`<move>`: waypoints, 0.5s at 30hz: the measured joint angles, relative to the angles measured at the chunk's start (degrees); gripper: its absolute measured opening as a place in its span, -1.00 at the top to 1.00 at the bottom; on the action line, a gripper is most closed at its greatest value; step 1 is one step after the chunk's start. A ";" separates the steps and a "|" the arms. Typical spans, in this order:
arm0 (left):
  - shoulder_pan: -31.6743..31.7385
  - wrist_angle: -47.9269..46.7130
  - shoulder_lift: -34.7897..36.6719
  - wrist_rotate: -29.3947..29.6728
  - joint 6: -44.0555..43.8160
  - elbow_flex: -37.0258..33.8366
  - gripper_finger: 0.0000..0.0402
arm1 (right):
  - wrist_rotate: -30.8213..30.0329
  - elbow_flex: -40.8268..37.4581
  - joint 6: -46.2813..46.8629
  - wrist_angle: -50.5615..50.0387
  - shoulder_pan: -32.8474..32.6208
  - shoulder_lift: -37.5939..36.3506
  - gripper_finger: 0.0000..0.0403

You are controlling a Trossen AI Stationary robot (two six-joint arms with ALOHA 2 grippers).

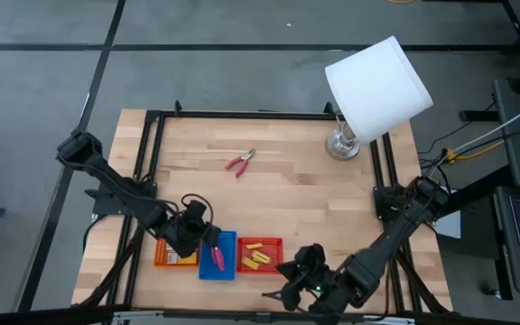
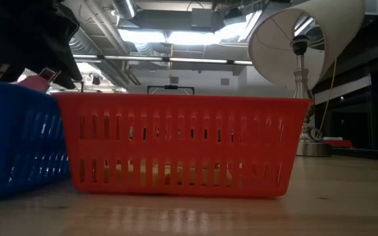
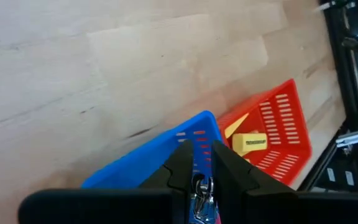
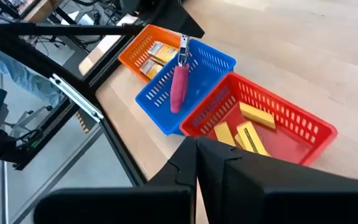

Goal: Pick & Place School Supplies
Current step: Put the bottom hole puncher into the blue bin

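My left gripper point(image 1: 208, 240) hangs over the blue tray point(image 1: 218, 269), shut on pink-handled pliers point(image 4: 178, 87). The pliers' handles dip into that tray; whether they touch its floor I cannot tell. Yellow blocks point(image 4: 247, 129) lie in the red tray point(image 1: 261, 244). Yellow-orange packets point(image 4: 152, 55) lie in the orange tray point(image 1: 164, 256). A second, red-handled pair of pliers point(image 1: 240, 161) lies flat on the table at the far middle. My right gripper point(image 4: 196, 155) is shut and holds nothing, at the near edge in front of the red tray. My left gripper pinches the pliers' metal jaw end point(image 4: 183, 45) between its two fingers, coming slanting down from the table's far left. The pliers hang below the fingers, pink handles point(image 4: 176, 93) downward, over the middle of the blue tray.
The three trays stand side by side near the front edge: orange, blue, red from left to right. A lamp with a tilted white shade point(image 1: 376, 86) stands at the far right. A black frame point(image 1: 242, 115) runs along the table's sides. Bare wood lies mid-table.
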State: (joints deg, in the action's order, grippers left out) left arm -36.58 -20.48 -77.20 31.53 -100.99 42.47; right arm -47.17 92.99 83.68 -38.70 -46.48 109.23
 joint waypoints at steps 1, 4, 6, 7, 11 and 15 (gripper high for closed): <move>0.00 -0.39 -0.43 0.00 -0.37 0.28 0.84 | 0.01 0.00 0.23 -0.43 -0.23 0.00 1.00; -0.02 -0.75 -1.84 -0.05 -0.38 1.44 0.84 | -0.03 0.00 1.18 -0.78 -0.78 0.00 1.00; 0.00 -0.57 -3.13 -0.09 -0.35 2.26 0.84 | -0.03 0.00 1.18 -0.94 -1.00 0.00 1.00; -0.01 -0.68 -3.72 -0.09 -0.35 2.53 0.84 | -0.06 0.00 1.18 -1.11 -1.13 0.00 1.00; -0.01 -0.48 -5.22 -0.71 -0.49 3.32 0.84 | -0.21 0.00 1.18 -1.22 -1.46 0.00 1.00; -0.07 -0.41 -5.37 -0.87 -0.45 3.42 0.84 | -0.45 0.00 1.18 -1.24 -1.89 0.00 1.00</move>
State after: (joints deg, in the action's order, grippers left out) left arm -36.64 -20.88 -82.56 30.65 -101.44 45.89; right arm -47.61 92.99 84.86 -39.94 -48.37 109.23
